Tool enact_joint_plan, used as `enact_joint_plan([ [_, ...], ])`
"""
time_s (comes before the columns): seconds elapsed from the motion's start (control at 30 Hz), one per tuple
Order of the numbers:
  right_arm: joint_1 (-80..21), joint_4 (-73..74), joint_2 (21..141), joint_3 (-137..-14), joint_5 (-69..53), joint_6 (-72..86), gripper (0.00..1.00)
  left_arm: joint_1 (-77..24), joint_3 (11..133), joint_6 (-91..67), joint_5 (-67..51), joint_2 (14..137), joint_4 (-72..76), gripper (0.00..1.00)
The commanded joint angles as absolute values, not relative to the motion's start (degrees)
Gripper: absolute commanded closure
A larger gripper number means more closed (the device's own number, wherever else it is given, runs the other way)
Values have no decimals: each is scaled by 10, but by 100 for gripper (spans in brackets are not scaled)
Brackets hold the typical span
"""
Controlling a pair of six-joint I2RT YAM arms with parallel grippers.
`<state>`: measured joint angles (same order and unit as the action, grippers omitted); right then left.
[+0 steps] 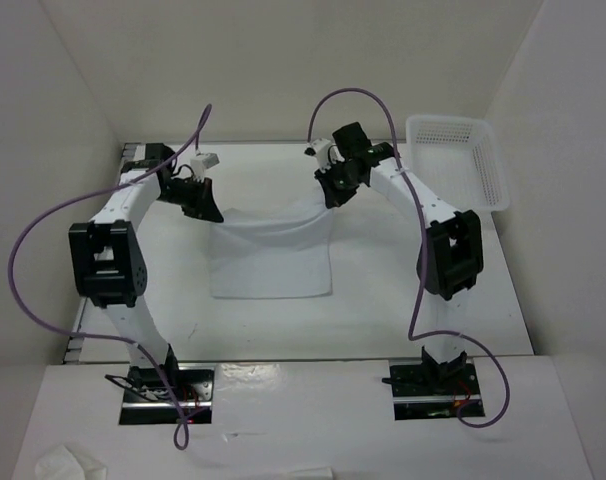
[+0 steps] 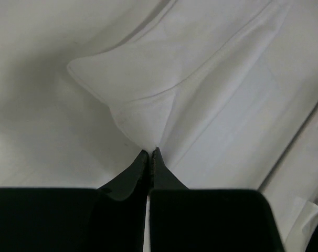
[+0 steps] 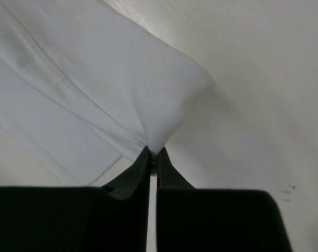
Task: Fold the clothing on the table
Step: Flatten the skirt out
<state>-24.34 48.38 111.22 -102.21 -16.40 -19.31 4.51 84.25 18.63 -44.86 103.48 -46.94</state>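
Observation:
The clothing (image 1: pixel 271 258), a plain white thin fabric piece, lies in the middle of the table (image 1: pixel 383 310), its far edge lifted and sagging between both arms. My left gripper (image 1: pixel 210 212) is shut on the far left corner of the clothing (image 2: pixel 148 113), the cloth pinched at the tips of its fingers (image 2: pixel 140 165). My right gripper (image 1: pixel 330 198) is shut on the far right corner of the clothing (image 3: pixel 159 100), which bunches into its fingertips (image 3: pixel 167 165). The near part of the cloth rests flat on the table.
A white mesh basket (image 1: pixel 459 160) stands at the far right of the table. A crumpled white wad (image 1: pixel 71 463) lies on the near ledge at bottom left. Purple cables (image 1: pixel 28 250) loop off both arms. White walls enclose the table.

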Motion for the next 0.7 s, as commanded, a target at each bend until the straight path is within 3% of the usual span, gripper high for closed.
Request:
enact_joint_plan([
  [0.0,-239,407,1157,-1087,-114,-184,100,40,930,178,-440,1102,-450,100],
  [0.07,-239,400,1179,-1114,-108,-178,100,32,961,170,-424,1118,-438,100],
  [0.27,-239,374,1248,-1190,-48,-146,100,20,1022,140,-382,1137,-372,47],
  [0.3,-239,367,1255,-1198,-29,-146,94,20,1022,133,-376,1144,-356,41],
  [0.33,-239,367,1269,-1215,-17,-139,68,20,1022,133,-361,1144,-347,31],
  [0.37,-239,367,1275,-1224,-4,-131,58,15,1022,117,-353,1144,-330,27],
  [0.4,-239,367,1281,-1238,21,-131,42,15,1022,112,-345,1144,-322,24],
  [0.47,-239,367,1288,-1244,46,-126,23,15,1022,106,-331,1144,-309,15],
  [0.53,-239,367,1288,-1254,94,-126,15,9,1022,105,-323,1144,-308,14],
  [0.67,-239,367,1267,-1245,102,-131,13,-14,1003,105,-305,1144,-308,9],
])
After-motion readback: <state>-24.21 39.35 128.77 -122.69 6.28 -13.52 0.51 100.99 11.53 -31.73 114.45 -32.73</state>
